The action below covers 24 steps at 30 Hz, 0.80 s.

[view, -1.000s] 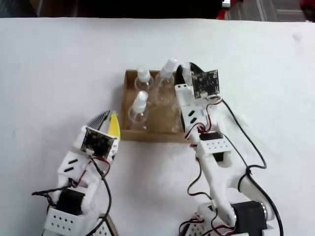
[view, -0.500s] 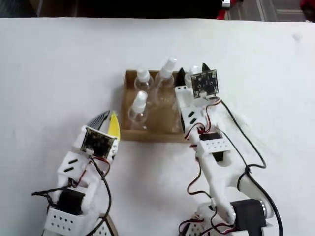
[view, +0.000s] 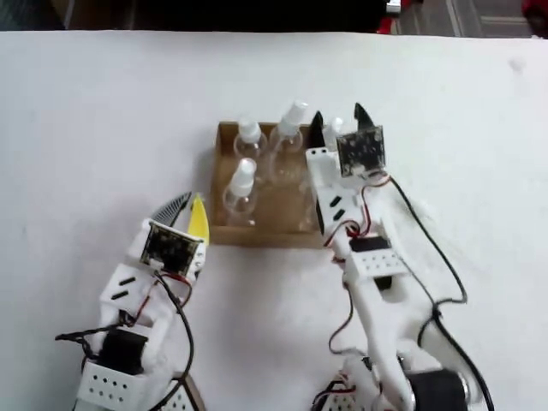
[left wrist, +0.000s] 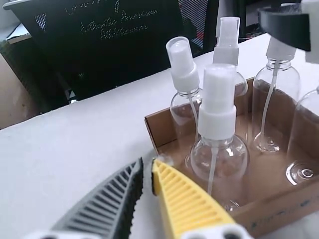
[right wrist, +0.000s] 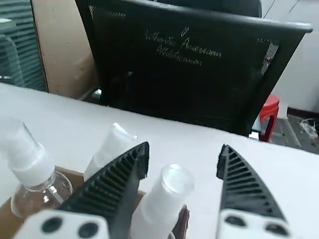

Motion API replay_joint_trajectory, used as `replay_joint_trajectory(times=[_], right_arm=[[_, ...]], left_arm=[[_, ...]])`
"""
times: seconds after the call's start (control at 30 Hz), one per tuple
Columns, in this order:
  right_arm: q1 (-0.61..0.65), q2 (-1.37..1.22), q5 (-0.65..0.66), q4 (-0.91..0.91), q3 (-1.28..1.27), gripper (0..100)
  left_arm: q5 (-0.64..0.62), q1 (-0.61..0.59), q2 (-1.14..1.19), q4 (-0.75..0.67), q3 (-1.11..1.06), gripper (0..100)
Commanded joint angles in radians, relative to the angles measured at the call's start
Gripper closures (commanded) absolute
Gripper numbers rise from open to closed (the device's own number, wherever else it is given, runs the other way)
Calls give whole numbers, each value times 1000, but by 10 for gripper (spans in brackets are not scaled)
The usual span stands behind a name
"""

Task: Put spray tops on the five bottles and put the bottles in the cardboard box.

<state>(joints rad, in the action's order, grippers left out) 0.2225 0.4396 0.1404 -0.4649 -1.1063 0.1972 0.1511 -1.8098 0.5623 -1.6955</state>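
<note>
Your right jaws stand open astride a bottle (right wrist: pixel 168 186) top. It looks light, slick and tippy, so grip the neck. Your left jaws are closed.

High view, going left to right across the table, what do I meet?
left pincer → cardboard box's left wall → back-left bottle → back-middle bottle → right pincer, open around another bottle's spray top

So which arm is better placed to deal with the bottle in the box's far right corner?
Probably right. The right gripper is open around that bottle's spray top; the left gripper is shut, outside the cardboard box.
</note>
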Motion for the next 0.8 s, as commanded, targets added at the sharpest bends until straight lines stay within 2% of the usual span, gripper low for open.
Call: replay_joint_trajectory(times=[0.0,0.27,0.4,0.53,0.67,0.77], right_arm=[[-13,200,-8,-19,-29,807],[-99,400,0,131,-41,808],[-180,527,0,487,-41,808],[-344,616,2,799,35,828],[-492,553,3,935,190,983],[-516,441,83,1012,273,926]], left_arm=[[12,13,-18,-20,3,965],[12,13,-18,-18,3,965],[12,13,-18,-17,3,965],[12,13,-18,-17,3,965],[12,13,-18,-17,3,965],[12,8,-18,-17,3,965]])
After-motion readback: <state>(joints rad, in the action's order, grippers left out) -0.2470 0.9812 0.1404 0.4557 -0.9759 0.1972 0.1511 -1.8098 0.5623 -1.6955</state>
